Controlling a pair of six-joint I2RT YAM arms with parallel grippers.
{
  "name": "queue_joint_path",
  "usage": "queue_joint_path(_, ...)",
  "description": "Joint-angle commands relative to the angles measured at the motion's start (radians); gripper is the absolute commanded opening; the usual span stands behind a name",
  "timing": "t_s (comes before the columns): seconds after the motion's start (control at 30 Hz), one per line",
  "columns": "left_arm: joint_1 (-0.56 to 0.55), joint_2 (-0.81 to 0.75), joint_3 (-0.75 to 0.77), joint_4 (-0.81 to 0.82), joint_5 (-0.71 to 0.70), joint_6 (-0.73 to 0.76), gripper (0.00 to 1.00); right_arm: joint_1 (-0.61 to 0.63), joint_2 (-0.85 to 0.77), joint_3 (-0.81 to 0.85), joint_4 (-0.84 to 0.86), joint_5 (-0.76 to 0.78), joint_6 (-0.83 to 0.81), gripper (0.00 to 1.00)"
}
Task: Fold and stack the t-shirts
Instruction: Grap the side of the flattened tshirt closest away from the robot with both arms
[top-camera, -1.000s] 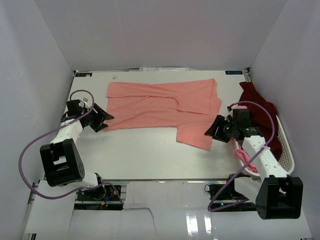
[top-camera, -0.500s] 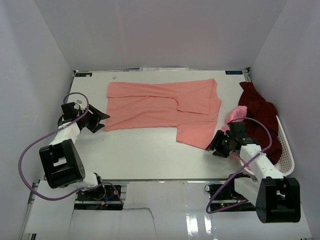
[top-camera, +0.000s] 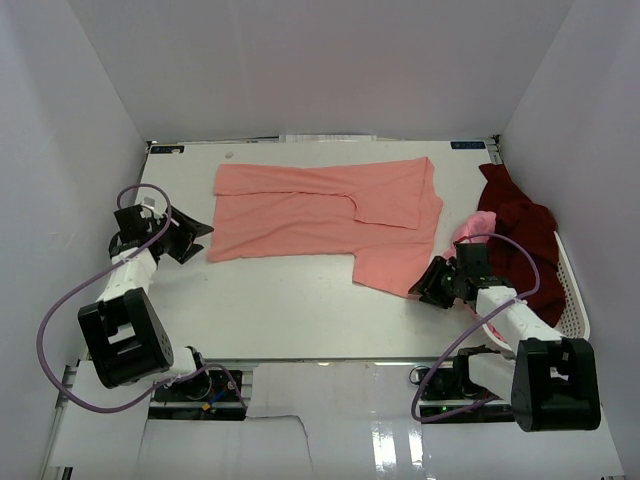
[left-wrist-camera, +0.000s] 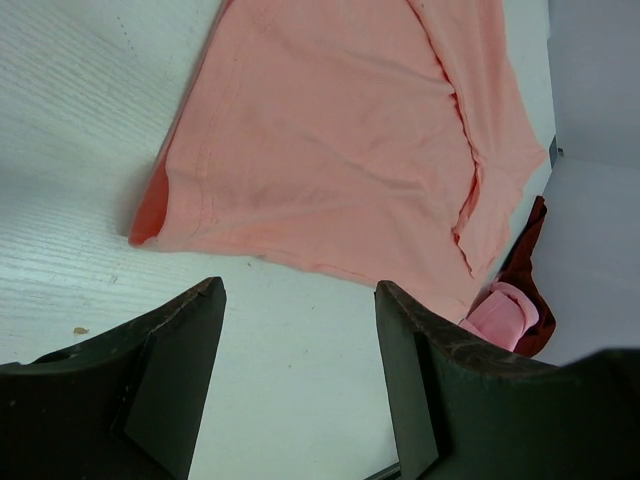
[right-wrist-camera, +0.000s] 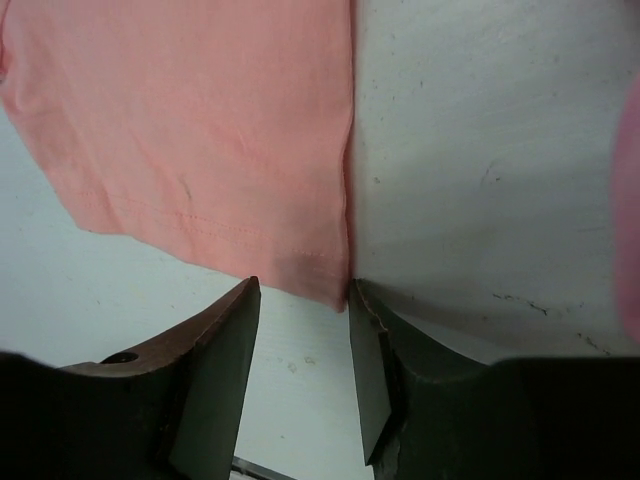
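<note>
Salmon-pink cloth t-shirt (top-camera: 320, 215) flat on white table (top-camera: 280, 310): hem corner sits between your half-parted right fingers (right-wrist-camera: 215, 370), unclamped; your left fingers (left-wrist-camera: 175, 370) gape wide, just short of it.

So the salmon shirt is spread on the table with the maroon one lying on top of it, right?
No. The salmon shirt is spread on the table, but the maroon one lies apart from it, over the white basket at the right; the top view shows this.
</note>
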Motion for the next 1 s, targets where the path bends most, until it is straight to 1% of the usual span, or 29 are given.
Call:
queue_joint_path(0.0, 0.009, -0.042, -0.013, 0.021, -0.004, -0.001, 0.72, 0.006, 0.040, -0.029, 0.049, 0.045, 0.018, 0.47)
queue_joint_path(0.13, 0.012, -0.039, -0.013, 0.021, -0.002, 0.001, 0.72, 0.015, 0.088, -0.023, 0.071, 0.042, 0.019, 0.43)
queue_joint_path(0.17, 0.013, -0.038, -0.015, 0.021, -0.004, 0.002, 0.72, 0.016, 0.097, -0.023, 0.072, 0.040, 0.021, 0.40)
queue_joint_path(0.2, 0.013, -0.038, -0.013, 0.021, -0.004, 0.002, 0.72, 0.018, 0.103, -0.023, 0.081, 0.033, 0.021, 0.37)
queue_joint_path(0.3, 0.016, -0.038, -0.013, 0.021, -0.007, 0.007, 0.72, 0.025, 0.114, -0.023, 0.077, 0.031, 0.024, 0.12)
queue_joint_path(0.37, 0.018, -0.035, -0.013, 0.017, -0.010, 0.010, 0.72, 0.026, 0.112, -0.018, 0.065, 0.030, 0.022, 0.10)
queue_joint_path(0.43, 0.018, -0.033, -0.015, 0.018, -0.014, 0.011, 0.72, 0.032, 0.094, -0.007, 0.033, 0.031, 0.019, 0.12)
queue_joint_path(0.47, 0.018, -0.032, -0.013, 0.018, -0.014, 0.013, 0.71, 0.032, 0.082, -0.003, 0.017, 0.037, 0.016, 0.15)
queue_joint_path(0.5, 0.018, -0.030, -0.015, 0.018, -0.014, 0.013, 0.71, 0.033, 0.060, 0.005, 0.003, 0.039, 0.012, 0.21)
queue_joint_path(0.57, 0.018, -0.027, -0.013, 0.018, -0.014, 0.013, 0.71, 0.033, 0.039, 0.011, -0.036, 0.042, 0.007, 0.26)
queue_joint_path(0.6, 0.018, -0.026, -0.013, 0.018, -0.013, 0.013, 0.71, 0.033, 0.029, 0.013, -0.044, 0.042, 0.007, 0.32)
queue_joint_path(0.67, 0.018, -0.024, -0.012, 0.017, -0.014, 0.011, 0.71, 0.033, 0.013, 0.016, -0.055, 0.042, 0.003, 0.37)
queue_joint_path(0.73, 0.018, -0.021, -0.009, 0.018, -0.011, 0.011, 0.71, 0.033, 0.022, 0.020, -0.057, 0.040, 0.001, 0.39)
queue_joint_path(0.97, 0.018, -0.022, -0.004, 0.015, -0.011, 0.017, 0.71, 0.036, 0.048, -0.001, -0.031, 0.028, 0.007, 0.39)
